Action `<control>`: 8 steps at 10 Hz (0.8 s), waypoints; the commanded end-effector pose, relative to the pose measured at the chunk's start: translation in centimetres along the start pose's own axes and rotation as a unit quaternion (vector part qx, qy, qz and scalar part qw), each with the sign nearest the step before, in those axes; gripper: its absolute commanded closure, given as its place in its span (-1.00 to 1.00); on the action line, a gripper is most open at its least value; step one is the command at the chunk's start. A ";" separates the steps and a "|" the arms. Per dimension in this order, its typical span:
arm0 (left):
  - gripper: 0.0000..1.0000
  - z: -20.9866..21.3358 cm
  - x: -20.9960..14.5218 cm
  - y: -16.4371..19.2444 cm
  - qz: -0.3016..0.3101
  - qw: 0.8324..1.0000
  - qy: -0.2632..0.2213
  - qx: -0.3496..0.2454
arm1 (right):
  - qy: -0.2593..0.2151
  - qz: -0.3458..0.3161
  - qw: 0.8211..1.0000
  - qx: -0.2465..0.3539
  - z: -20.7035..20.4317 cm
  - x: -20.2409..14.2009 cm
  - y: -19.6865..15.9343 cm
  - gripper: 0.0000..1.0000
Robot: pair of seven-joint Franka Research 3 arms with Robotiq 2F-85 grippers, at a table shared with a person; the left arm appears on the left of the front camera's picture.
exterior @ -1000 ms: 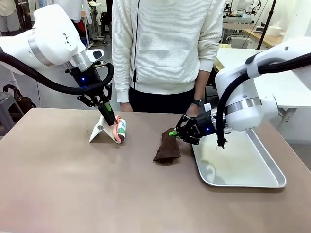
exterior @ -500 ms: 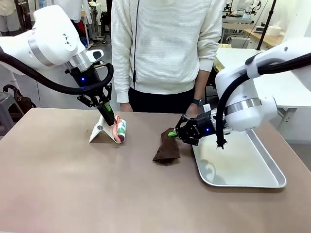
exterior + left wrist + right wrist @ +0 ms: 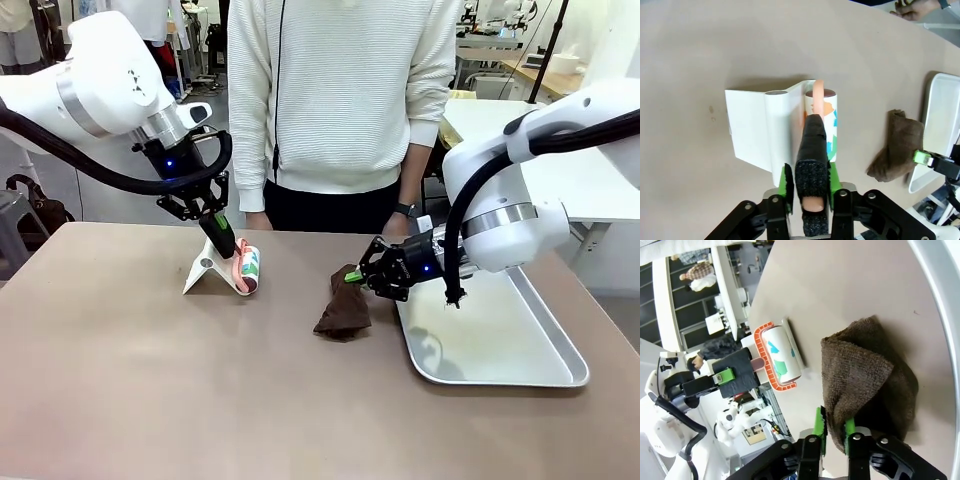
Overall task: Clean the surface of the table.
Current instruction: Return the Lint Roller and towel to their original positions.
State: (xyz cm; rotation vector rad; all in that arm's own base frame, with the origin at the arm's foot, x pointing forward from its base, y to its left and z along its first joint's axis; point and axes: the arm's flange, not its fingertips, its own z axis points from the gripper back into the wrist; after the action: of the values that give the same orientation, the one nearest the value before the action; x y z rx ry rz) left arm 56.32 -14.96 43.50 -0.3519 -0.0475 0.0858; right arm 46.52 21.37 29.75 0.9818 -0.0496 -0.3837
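Almost nothing has moved across the last second: only the brown cloth [image 3: 343,310] has crept a shade leftward with the right hand [image 3: 356,276], while the left arm stays where it was. Largest in view is the desk [image 3: 150,390], its matte brown-taupe top stretching wide and bare across the near side, well in front of both hands; a person stands at its far edge. On the robot's right sits the metal tray [image 3: 510,375], its near-left rim just beside the cloth. The cloth hangs in a folded bunch, its long axis running from the right hand down to the desk, the lower end resting on the surface. In the right wrist view the green fingers [image 3: 818,424] are pinched together on the cloth's upper fold. The left hand [image 3: 222,240] comes down from above and is clamped on the dark handle of the lint roller [image 3: 247,270], which lies beside its white stand [image 3: 205,270] at the far left of the desk. By judgement, the wiping falls to the right hand, since the cloth it holds already touches the top, and the unwiped expanse lies toward the robot and to the left of it.
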 end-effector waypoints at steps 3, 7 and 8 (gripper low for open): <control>-1.00 0.4 -0.1 0.4 0.016 1.000 -0.009 0.020 | 0.010 0.001 1.000 0.007 -0.1 0.7 0.0 -1.00; -1.00 1.9 -0.8 1.7 0.022 0.999 -0.017 0.020 | 0.016 0.004 1.000 -0.003 -0.1 0.7 0.0 -1.00; -1.00 2.5 -1.3 2.1 0.022 0.999 -0.019 0.020 | 0.017 0.007 1.000 -0.007 -0.2 0.7 0.0 -1.00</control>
State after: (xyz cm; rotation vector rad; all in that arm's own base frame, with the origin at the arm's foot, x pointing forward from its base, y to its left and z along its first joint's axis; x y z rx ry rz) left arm 56.06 -12.87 44.75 -0.3387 -0.0724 0.1203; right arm 46.54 21.27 29.36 0.9803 -0.0330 -0.3694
